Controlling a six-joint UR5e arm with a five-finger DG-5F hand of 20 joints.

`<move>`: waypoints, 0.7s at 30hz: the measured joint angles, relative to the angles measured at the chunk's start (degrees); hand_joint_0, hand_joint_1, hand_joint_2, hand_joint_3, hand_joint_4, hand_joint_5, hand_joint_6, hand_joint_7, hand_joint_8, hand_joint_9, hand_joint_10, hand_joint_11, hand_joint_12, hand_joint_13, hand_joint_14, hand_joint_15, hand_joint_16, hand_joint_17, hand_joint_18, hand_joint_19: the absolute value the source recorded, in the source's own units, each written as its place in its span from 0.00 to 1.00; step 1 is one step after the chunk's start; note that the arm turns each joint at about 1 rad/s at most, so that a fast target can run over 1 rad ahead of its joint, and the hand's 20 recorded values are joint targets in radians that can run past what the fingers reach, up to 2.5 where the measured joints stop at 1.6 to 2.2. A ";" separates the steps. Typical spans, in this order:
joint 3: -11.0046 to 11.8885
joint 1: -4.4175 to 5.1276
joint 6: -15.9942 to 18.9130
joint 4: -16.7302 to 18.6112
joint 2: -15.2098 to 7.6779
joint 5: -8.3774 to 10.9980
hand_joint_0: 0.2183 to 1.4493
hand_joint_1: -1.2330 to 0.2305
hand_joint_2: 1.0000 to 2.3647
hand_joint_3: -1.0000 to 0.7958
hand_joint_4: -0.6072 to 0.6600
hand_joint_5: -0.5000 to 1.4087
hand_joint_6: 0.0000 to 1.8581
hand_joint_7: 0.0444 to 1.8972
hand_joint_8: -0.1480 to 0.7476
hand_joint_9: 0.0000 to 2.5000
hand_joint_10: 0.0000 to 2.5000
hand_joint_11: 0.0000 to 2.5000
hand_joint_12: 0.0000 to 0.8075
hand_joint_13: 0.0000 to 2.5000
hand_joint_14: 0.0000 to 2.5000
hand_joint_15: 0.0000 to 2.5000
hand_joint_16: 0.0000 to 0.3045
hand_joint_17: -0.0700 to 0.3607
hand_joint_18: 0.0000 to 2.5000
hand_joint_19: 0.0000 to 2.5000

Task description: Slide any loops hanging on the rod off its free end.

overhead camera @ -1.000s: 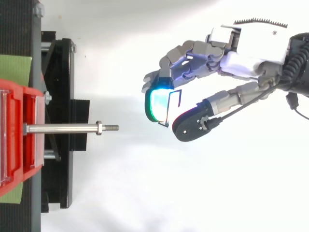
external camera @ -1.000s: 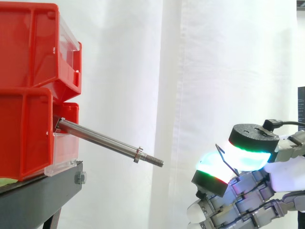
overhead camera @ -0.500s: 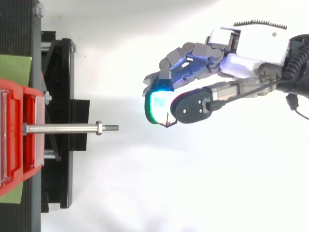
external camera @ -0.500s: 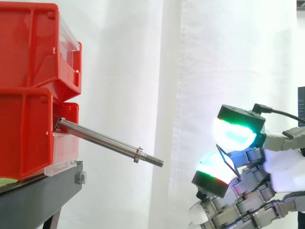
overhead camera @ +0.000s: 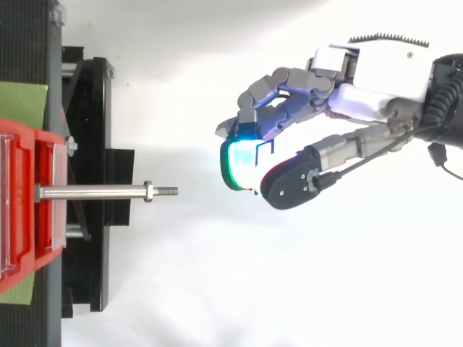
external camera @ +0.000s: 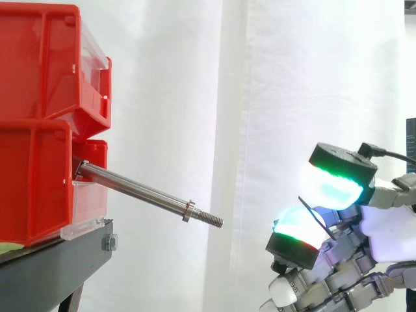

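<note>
A steel rod (external camera: 140,192) sticks out of the lower red bin (external camera: 32,182) and slopes down to the right. It has a nut (external camera: 188,210) near its threaded free end (overhead camera: 168,191), and nothing hangs on it. My hand (overhead camera: 362,79) hovers to the right of the free end and a little below it, well apart from the rod. Its fingers are curled. A thin dark wire loop (external camera: 316,220) is pinched between the glowing thumb pad and a glowing fingertip (overhead camera: 239,163). From above, the loop (overhead camera: 265,147) shows as a small dark corner.
Two red bins are stacked on a black stand (external camera: 52,266) at the left, the upper bin (external camera: 45,58) above the rod. A white curtain (external camera: 260,97) hangs behind. There is open space between the rod's end and my hand.
The thumb swung in over the fingers half a second ago and has moved back out a little. The hand has shifted slightly right, with the loop still in it. The rod has not moved.
</note>
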 measured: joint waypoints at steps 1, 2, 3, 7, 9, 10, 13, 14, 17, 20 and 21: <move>0.00 0.00 -0.06 0.24 -0.01 -0.08 0.31 0.29 0.01 0.45 0.51 0.21 0.48 0.56 0.53 0.34 0.00 0.04 0.45 0.23 0.00 0.01 0.17 0.43 0.26 0.07; 0.00 0.00 -0.12 0.54 -0.02 -0.15 0.31 0.28 0.01 0.47 0.49 0.21 0.49 0.56 0.53 0.34 0.00 0.04 0.46 0.24 0.00 0.01 0.18 0.44 0.27 0.07; -0.01 -0.01 -0.23 1.02 -0.05 -0.25 0.31 0.28 0.01 0.49 0.48 0.21 0.49 0.54 0.55 0.35 0.00 0.04 0.47 0.24 0.00 0.01 0.18 0.45 0.28 0.07; -0.06 -0.13 -0.81 2.55 -0.07 -0.89 0.31 0.28 0.01 0.49 0.46 0.21 0.49 0.52 0.56 0.36 0.00 0.04 0.49 0.25 0.00 0.01 0.19 0.47 0.29 0.06; -0.50 -0.20 -1.20 3.55 -0.08 -1.41 0.31 0.29 0.01 0.47 0.47 0.21 0.49 0.51 0.56 0.36 0.00 0.03 0.49 0.25 0.00 0.01 0.19 0.47 0.29 0.07; -0.79 -0.22 -1.33 4.05 -0.08 -1.58 0.31 0.29 0.01 0.47 0.48 0.21 0.49 0.52 0.56 0.36 0.00 0.04 0.49 0.24 0.00 0.01 0.19 0.47 0.29 0.07; -1.85 -0.15 -1.58 6.43 -0.08 -1.81 0.29 0.34 0.01 0.39 0.53 0.20 0.48 0.52 0.52 0.35 0.00 0.04 0.45 0.23 0.00 0.01 0.17 0.43 0.25 0.08; -2.08 -0.14 -1.61 7.19 -0.08 -1.83 0.28 0.38 0.01 0.37 0.54 0.20 0.48 0.50 0.52 0.35 0.00 0.03 0.44 0.22 0.00 0.01 0.17 0.43 0.24 0.08; -2.48 -0.11 -1.66 8.76 -0.08 -1.85 0.29 0.41 0.01 0.35 0.56 0.20 0.47 0.53 0.52 0.35 0.00 0.03 0.44 0.21 0.00 0.01 0.17 0.43 0.22 0.08; -2.59 -0.10 -1.67 9.26 -0.08 -1.89 0.29 0.42 0.01 0.35 0.56 0.20 0.47 0.54 0.53 0.35 0.00 0.04 0.44 0.21 0.00 0.01 0.17 0.43 0.22 0.09; -2.60 -0.09 -1.67 9.34 -0.08 -1.92 0.29 0.42 0.01 0.35 0.57 0.20 0.47 0.54 0.53 0.35 0.00 0.03 0.44 0.21 0.00 0.01 0.16 0.42 0.22 0.09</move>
